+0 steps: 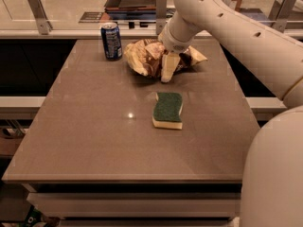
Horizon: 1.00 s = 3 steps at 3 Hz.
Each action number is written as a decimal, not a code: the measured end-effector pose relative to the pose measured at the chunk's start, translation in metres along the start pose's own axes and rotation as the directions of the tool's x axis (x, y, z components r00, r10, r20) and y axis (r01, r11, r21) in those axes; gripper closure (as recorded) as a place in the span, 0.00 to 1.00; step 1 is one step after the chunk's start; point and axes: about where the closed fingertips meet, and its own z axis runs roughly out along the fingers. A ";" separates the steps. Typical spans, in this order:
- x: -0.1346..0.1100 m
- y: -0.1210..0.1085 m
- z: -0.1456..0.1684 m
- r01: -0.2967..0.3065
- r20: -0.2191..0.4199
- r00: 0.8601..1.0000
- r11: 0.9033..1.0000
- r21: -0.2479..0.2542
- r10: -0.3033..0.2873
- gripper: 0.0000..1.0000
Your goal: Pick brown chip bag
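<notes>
The brown chip bag [144,56] lies crinkled and puffy at the far middle of the table, brown with pale yellow ends. My gripper [166,71] hangs from the pale arm that comes in from the upper right. It points down at the front right part of the bag and touches or overlaps it there. The bag's right end [195,56] sticks out behind the gripper. The bag rests on the table.
A blue soda can [111,40] stands upright just left of the bag. A green-and-yellow sponge [168,109] lies nearer the front, below the gripper. The brown table [85,141] has a rail and a counter behind it. My arm fills the right side.
</notes>
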 end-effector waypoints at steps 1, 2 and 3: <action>0.000 0.000 0.000 0.000 0.000 1.000 1.000 0.000 0.000 0.42; 0.000 0.000 0.000 0.000 0.000 1.000 1.000 0.000 0.000 0.64; -0.001 0.001 0.002 0.001 0.000 1.000 1.000 -0.005 -0.001 0.88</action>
